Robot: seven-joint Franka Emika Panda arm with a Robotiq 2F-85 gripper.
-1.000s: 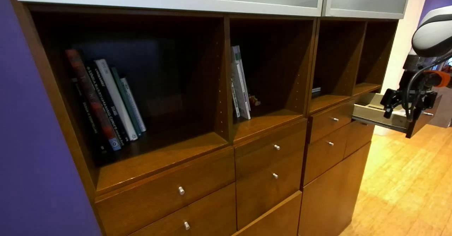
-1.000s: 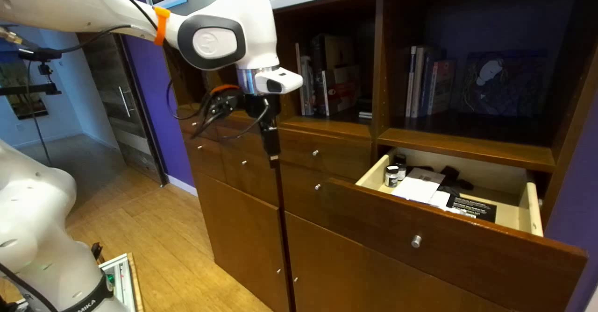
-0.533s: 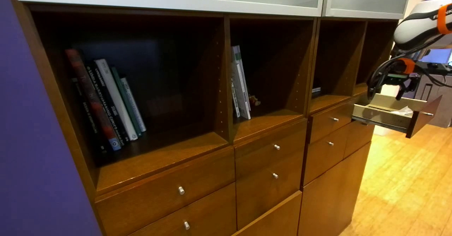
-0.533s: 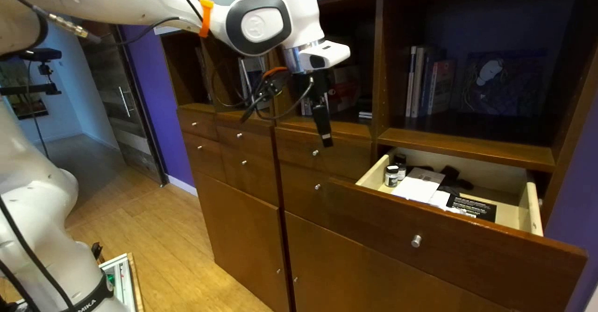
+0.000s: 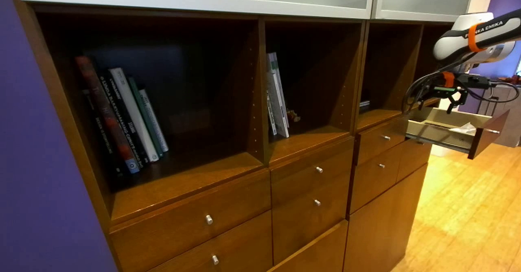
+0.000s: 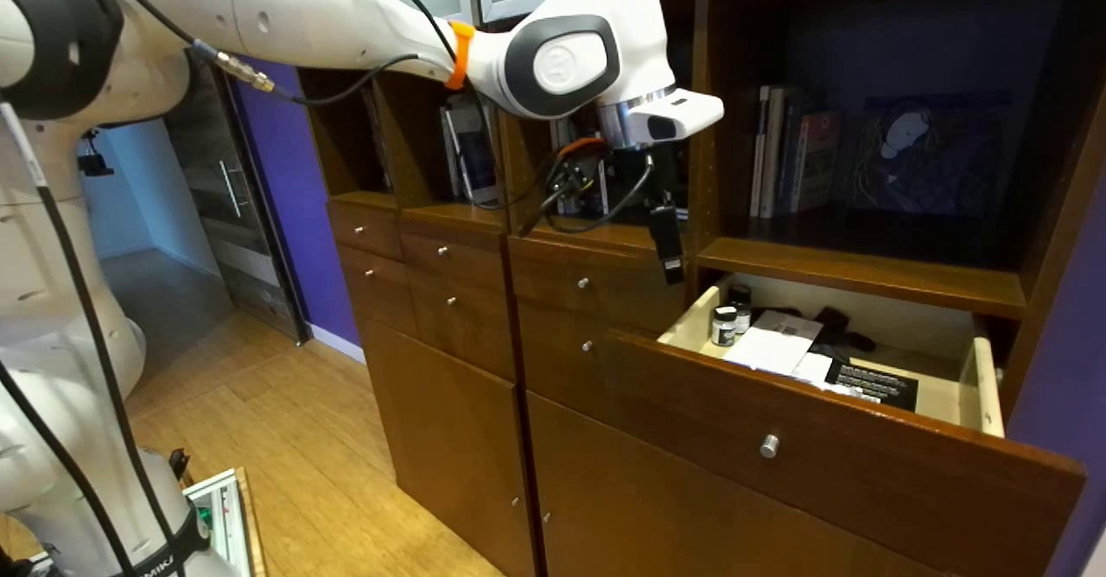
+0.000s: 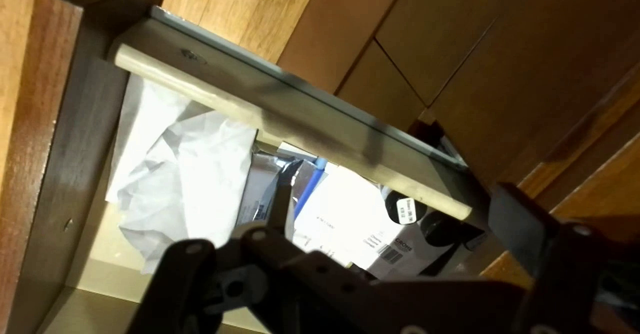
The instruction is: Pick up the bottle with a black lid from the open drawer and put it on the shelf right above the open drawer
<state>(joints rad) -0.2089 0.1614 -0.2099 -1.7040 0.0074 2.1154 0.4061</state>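
Note:
The brown drawer [image 6: 864, 452] stands pulled out; its side wall shows in an exterior view [image 5: 441, 135] and the wrist view [image 7: 320, 109]. Two small bottles with dark lids stand in its corner near the cabinet: a front bottle [image 6: 724, 328] and a rear bottle [image 6: 740, 302]. In the wrist view I see a labelled black lid [image 7: 397, 206] and a plain black lid [image 7: 440, 229]. My gripper [image 7: 392, 199] is open and empty above them, its fingers [image 7: 520, 224] wide apart. It hangs beside and above that corner [image 6: 670, 270]. The shelf [image 6: 864, 268] is right above the drawer.
White papers [image 7: 195, 174], a blue pen [image 7: 307, 189] and a black card [image 6: 873, 385] lie in the drawer. Several books [image 6: 791, 152] and a picture [image 6: 916, 158] stand in the shelf above. An upright divider [image 6: 702, 128] stands close to the gripper.
My arm has swung along the cabinet to the drawer, rightward in one exterior view and leftward in the other. The gripper has turned and stays open. The bottles and drawer have not moved.

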